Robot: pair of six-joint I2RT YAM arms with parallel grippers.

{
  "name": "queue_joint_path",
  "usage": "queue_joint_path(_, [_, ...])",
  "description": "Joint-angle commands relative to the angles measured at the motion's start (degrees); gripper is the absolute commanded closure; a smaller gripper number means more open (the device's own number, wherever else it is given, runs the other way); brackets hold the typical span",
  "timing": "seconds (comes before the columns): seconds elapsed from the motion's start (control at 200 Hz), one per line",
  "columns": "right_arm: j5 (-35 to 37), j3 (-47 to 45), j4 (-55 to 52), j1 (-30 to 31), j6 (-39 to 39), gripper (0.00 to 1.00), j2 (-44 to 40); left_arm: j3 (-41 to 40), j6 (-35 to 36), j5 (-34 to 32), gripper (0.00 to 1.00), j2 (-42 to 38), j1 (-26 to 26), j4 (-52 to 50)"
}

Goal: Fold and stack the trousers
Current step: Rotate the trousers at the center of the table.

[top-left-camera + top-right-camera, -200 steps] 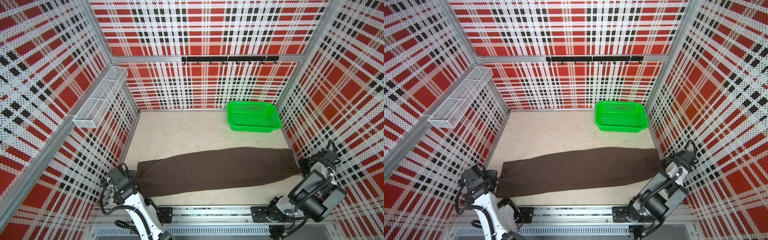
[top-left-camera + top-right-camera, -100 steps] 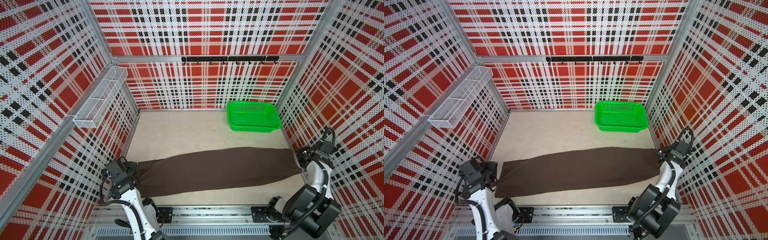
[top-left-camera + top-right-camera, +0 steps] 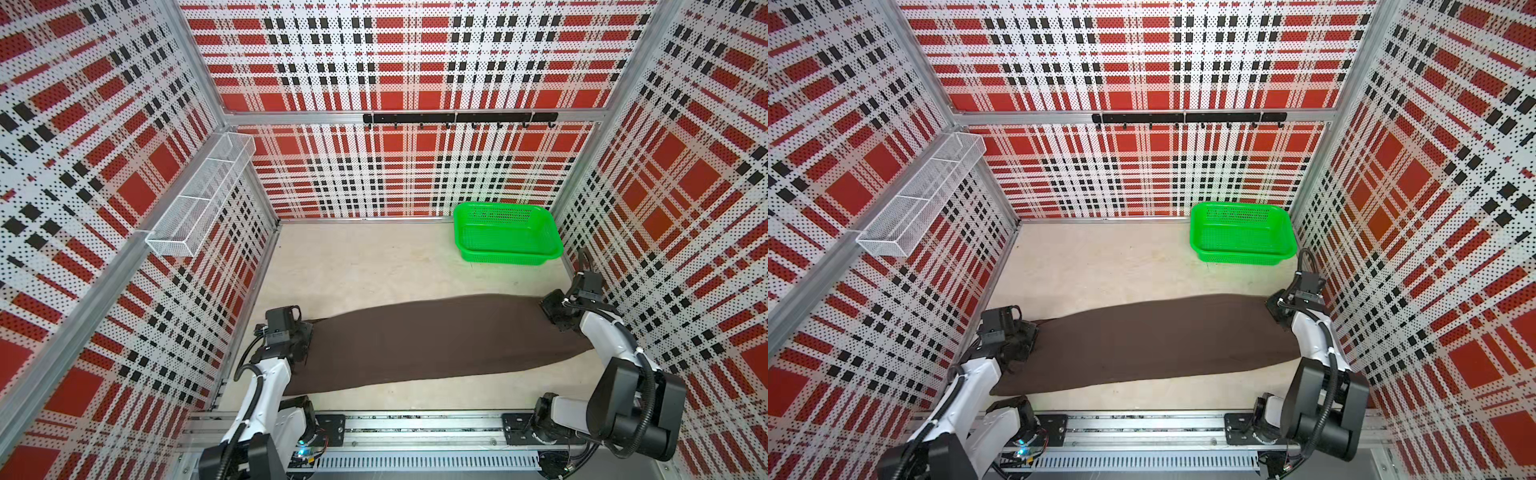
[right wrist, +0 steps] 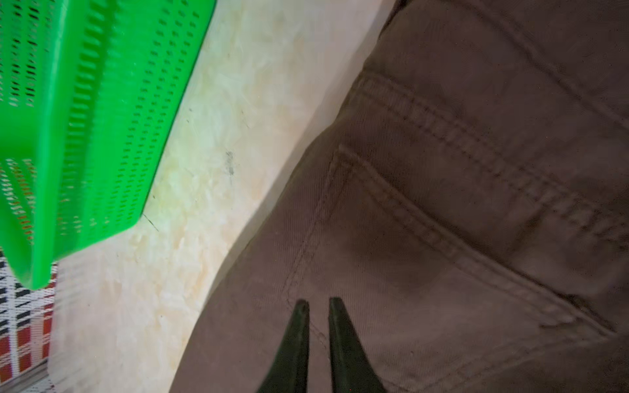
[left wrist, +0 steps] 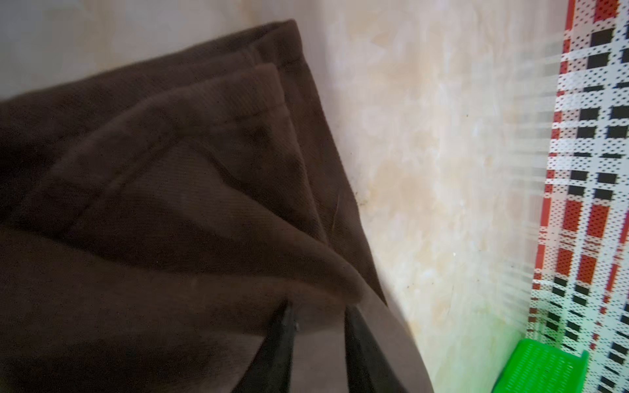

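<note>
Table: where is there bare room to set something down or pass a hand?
Widest free patch: bare table between the trousers and the back wall, left of the green basket. A narrow strip runs between trousers and front rail. Crowded: both trouser ends, at the left tool and right tool.

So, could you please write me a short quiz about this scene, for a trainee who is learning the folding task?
1. Pick one: the right gripper is at which end of the trousers? A) the waist end, with the stitched pocket; B) the leg hems.
2. True or false: the trousers lie inside the green basket.
3. Fill in: the basket stands in the far ___ corner of the table.

Key: 1 A; 2 false, they lie spread on the table; 3 right.
</note>
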Motion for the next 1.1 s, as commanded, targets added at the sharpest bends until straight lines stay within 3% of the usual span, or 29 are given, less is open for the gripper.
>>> queue_joint_path(0.0, [1.06, -1.78, 1.04, 3.09, -0.80, 0.86, 1.22, -1.08, -2.19, -5.39, 0.70, 2.73, -3.12, 4.17])
queue_joint_path(0.266, [2.99, -2.69, 1.05, 3.37, -3.08, 0.88, 4.56, 1.90, -1.14, -11.67, 0.76, 14.77, -9.17, 7.77])
queue_joint_path(0.461, [5.31, -0.93, -0.29, 2.75, -2.59, 0.87, 7.88, 6.56, 1.67, -11.45, 0.79, 25.96, -10.02, 11.79])
queue_joint_path(0.917, [8.17, -2.21, -0.54, -4.35, -1.01, 0.84, 3.99, 38.19, 14.04, -5.76, 0.84, 54.97, -14.79, 9.33])
queue_joint_path(1.027, [7.45, -2.37, -0.49, -4.67, -1.80, 0.84, 3.23, 42.77, 16.37, -4.43, 0.84, 56.43, -15.18, 8.05])
queue_joint_path(1.097, [4.61, -2.49, 0.51, -4.65, -2.91, 0.84, 2.30, 44.11, 18.29, -4.52, 0.77, 54.00, -15.32, 6.99])
